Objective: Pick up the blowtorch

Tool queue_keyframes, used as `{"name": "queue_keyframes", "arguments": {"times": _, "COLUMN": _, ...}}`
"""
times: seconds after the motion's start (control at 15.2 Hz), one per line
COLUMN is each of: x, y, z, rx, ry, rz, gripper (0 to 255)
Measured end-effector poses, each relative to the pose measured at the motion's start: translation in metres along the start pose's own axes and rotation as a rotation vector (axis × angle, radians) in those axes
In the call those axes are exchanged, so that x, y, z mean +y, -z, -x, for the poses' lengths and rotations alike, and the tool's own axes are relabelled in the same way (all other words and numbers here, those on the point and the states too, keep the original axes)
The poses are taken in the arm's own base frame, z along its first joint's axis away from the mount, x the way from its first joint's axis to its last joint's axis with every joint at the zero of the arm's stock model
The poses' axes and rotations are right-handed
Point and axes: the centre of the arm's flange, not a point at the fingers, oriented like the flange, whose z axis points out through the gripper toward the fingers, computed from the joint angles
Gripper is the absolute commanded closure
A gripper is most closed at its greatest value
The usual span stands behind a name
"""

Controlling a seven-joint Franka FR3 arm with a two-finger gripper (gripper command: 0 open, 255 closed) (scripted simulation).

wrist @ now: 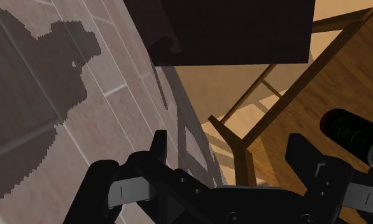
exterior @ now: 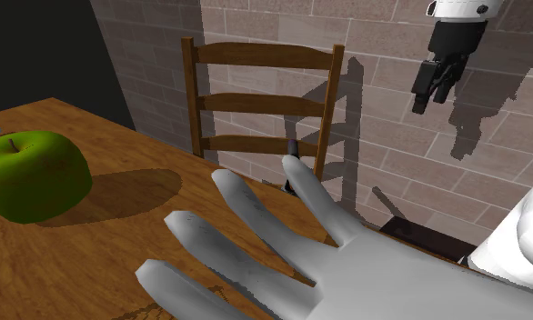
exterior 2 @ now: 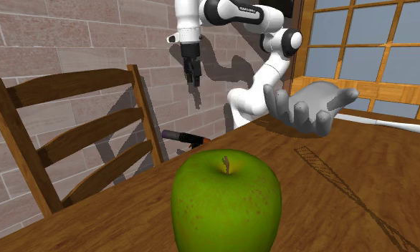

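The blowtorch (exterior 2: 183,137), a dark cylinder with a reddish tip, lies at the wooden table's far edge beside the chair. In the shoulder view the blowtorch (exterior: 294,149) is a small dark shape partly hidden behind the grey hand's thumb. My black gripper (exterior 2: 193,76) hangs high above it in front of the brick wall, well apart from it. In the shoulder view the gripper (exterior: 430,98) is at the upper right. In the wrist view the gripper (wrist: 230,149) is open with nothing between its fingers, and the blowtorch (wrist: 349,130) shows beyond the right finger.
A wooden ladder-back chair (exterior: 260,102) stands against the table's far edge. A green apple (exterior: 30,173) rests on the table (exterior: 119,245). A large grey hand-shaped object (exterior: 283,255) lies on the table near the arm's base. A brick wall (exterior 2: 72,36) is close behind.
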Motion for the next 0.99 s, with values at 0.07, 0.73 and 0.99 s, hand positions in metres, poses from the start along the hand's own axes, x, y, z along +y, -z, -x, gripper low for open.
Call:
{"name": "queue_keyframes", "arguments": {"times": 0.07, "x": 0.000, "y": 0.000, "z": 0.000, "rx": 0.000, "ry": 0.000, "rz": 0.000, "gripper": 0}}
{"name": "queue_keyframes", "arguments": {"times": 0.73, "x": -0.114, "y": -0.029, "z": -0.014, "rx": 0.038, "ry": -0.247, "rz": -0.009, "gripper": 0}}
{"name": "queue_keyframes", "arguments": {"times": 0.99, "x": -0.160, "y": -0.042, "z": -0.029, "rx": 0.055, "ry": -0.360, "rz": -0.013, "gripper": 0}}
